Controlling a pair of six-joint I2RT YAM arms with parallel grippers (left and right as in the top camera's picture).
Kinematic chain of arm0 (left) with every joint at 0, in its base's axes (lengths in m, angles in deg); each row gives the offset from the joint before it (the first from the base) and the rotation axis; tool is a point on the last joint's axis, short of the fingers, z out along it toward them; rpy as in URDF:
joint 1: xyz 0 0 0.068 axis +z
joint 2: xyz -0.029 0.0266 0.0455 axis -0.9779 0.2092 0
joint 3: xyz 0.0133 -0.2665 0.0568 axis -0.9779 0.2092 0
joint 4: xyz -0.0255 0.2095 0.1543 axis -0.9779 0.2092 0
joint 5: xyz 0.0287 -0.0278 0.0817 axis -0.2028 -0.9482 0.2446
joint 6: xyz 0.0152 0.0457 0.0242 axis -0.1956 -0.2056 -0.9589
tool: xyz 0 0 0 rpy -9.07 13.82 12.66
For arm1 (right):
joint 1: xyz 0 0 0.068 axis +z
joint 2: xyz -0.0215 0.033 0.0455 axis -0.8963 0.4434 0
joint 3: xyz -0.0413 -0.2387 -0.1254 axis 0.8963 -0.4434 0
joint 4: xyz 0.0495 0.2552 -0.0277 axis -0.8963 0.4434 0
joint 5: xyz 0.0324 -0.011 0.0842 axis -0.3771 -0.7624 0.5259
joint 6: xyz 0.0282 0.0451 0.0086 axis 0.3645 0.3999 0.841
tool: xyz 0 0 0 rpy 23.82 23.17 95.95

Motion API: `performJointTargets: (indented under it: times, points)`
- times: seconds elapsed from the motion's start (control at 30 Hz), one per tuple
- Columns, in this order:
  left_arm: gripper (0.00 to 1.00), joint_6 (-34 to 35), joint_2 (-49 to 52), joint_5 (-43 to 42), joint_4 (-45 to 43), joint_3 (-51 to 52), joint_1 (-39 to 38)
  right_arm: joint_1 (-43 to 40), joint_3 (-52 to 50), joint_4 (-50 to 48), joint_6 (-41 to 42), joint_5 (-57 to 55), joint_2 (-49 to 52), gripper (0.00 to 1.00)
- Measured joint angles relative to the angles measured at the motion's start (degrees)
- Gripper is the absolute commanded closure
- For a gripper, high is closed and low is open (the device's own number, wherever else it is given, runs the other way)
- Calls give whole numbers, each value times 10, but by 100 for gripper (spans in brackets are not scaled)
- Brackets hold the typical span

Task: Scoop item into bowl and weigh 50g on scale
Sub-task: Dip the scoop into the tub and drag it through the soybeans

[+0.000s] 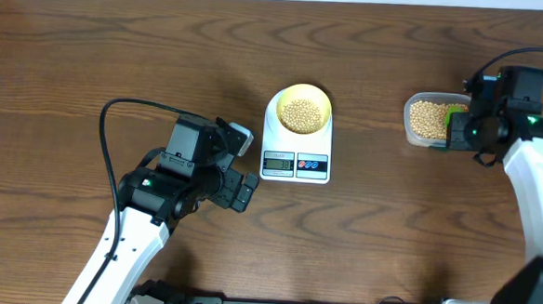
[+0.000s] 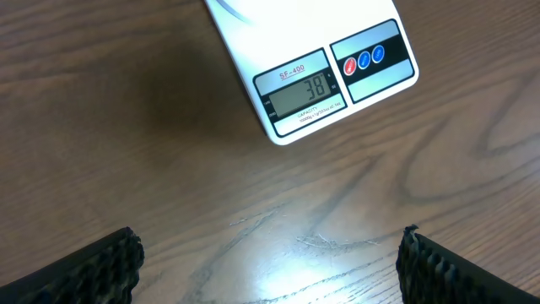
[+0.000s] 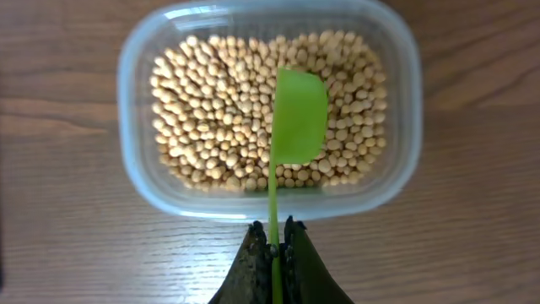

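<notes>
Presently right gripper (image 3: 274, 245), clamped on the green scoop (image 3: 299, 114), holds its blade over beans (image 3: 211, 110) in the tub (image 3: 139, 51) at 3 o'clock from the scale (image 1: 295, 164), whose bowl (image 1: 323, 97) load reads 38, short of target; left gripper (image 2: 270, 262) gapes empty at 8 o'clock.

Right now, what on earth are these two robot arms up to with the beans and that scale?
The right gripper is shut on the handle of a green scoop, held over the beans in a clear tub. In the middle, a yellow bowl with some beans in it sits on a white kitchen scale, whose display reads 38, short of the 50 wanted. The left gripper is open and empty, hovering above the table just left of the scale.
</notes>
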Motion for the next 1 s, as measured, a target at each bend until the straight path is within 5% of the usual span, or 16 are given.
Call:
performJointTargets:
  times: [1.0]
  points:
    - [2,0,0,0,0,0,0,-2,0,-31,49,120,67,99]
